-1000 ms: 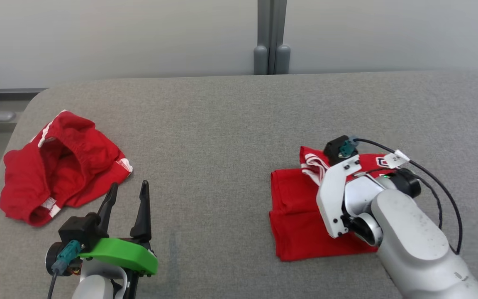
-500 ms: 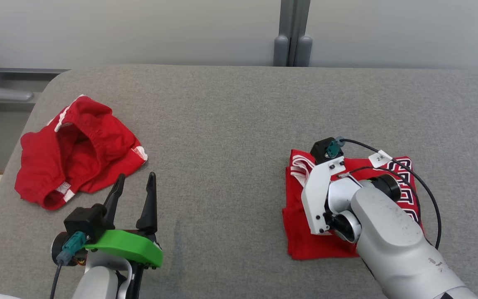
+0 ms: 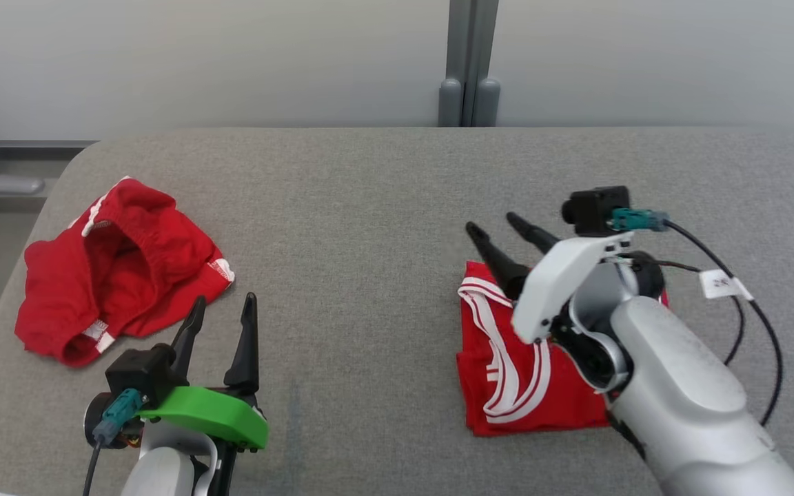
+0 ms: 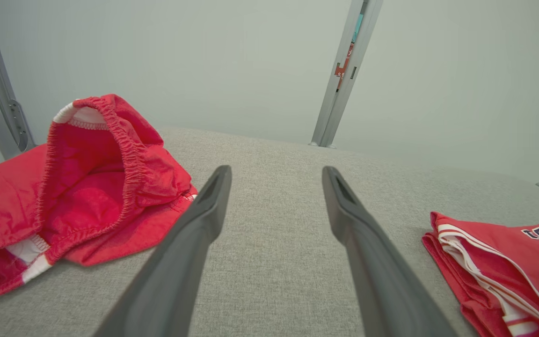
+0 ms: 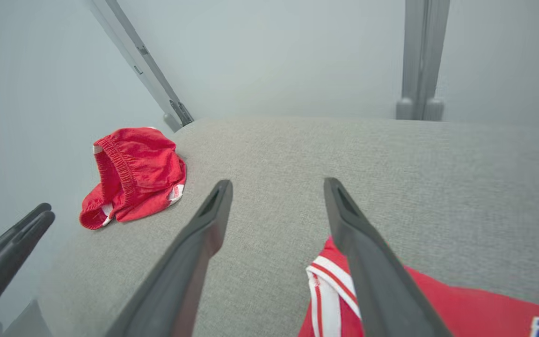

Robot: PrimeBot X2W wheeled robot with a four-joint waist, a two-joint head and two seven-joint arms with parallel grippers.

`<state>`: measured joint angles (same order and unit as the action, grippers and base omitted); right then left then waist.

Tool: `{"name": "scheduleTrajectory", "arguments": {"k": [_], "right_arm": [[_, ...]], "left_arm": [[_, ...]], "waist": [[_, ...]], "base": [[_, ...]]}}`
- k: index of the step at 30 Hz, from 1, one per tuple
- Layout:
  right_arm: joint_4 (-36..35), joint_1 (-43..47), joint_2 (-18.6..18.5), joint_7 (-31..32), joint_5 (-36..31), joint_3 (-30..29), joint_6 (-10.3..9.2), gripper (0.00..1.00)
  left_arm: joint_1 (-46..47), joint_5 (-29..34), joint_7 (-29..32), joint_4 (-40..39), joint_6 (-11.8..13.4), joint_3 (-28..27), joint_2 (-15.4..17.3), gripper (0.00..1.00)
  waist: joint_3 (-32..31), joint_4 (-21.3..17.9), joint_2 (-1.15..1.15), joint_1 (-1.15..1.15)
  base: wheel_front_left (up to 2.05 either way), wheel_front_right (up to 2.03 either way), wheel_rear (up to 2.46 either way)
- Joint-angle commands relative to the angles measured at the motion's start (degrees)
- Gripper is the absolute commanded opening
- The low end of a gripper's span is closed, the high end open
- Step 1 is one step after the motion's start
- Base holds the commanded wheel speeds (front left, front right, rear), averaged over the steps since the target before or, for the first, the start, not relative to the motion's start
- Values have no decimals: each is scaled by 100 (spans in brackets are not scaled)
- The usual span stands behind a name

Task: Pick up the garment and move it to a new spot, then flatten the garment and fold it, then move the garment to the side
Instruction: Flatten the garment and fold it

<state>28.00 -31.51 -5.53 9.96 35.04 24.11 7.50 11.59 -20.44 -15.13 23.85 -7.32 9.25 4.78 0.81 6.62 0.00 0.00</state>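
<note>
The left gripper sits at the lower left, its two dark fingers spread wide and pointing up. The right gripper extends from a pale forearm, fingers parted and empty, angled up and to the left.

I see bright, even, soft light; shadows on the table are weak. Near the wrist lens my left hand looks a little unsharp.
</note>
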Motion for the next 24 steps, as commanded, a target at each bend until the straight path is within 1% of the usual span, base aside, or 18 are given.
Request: {"name": "scheduleTrajectory", "arguments": {"k": [1,4,9,11,15,19,24], "right_arm": [[-158,203,-264,-309,-265,-89,-3,100],[-402,511,-647,-835,-847,-316,-3,100],[-1014,1088,-867,-1357,-1466,-982,-3,100],[-1194,1335,-841,-1438,-1658,-1248,-3,100],[-1498,1728,-675,-1584,-1904,-1804,-2,100],[-1603,2067,-659,-1625,-2287,-2058,-2,100],[-1487,2340,-664,-1688,-2664,-2192,-3,100]], "left_arm": [[-69,12,2,-12,-17,-42,48,100],[-144,25,2,-24,-17,-109,76,100],[-276,38,2,-78,-2,-290,149,100],[-334,52,3,-97,15,-348,159,100],[-443,74,2,-145,19,-455,178,100],[-510,111,2,-186,18,-517,155,100],[-548,140,2,-226,15,-572,97,100]], "waist": [[-96,-132,0,0],[-157,-251,0,0],[-209,-462,0,0],[-223,-550,0,0],[-238,-631,0,0],[-259,-660,0,0],[-259,-642,0,0]], "base": [[0,0,0],[0,0,0],[0,0,0],[0,0,0],[0,0,0],[0,0,0],[0,0,0]]}}
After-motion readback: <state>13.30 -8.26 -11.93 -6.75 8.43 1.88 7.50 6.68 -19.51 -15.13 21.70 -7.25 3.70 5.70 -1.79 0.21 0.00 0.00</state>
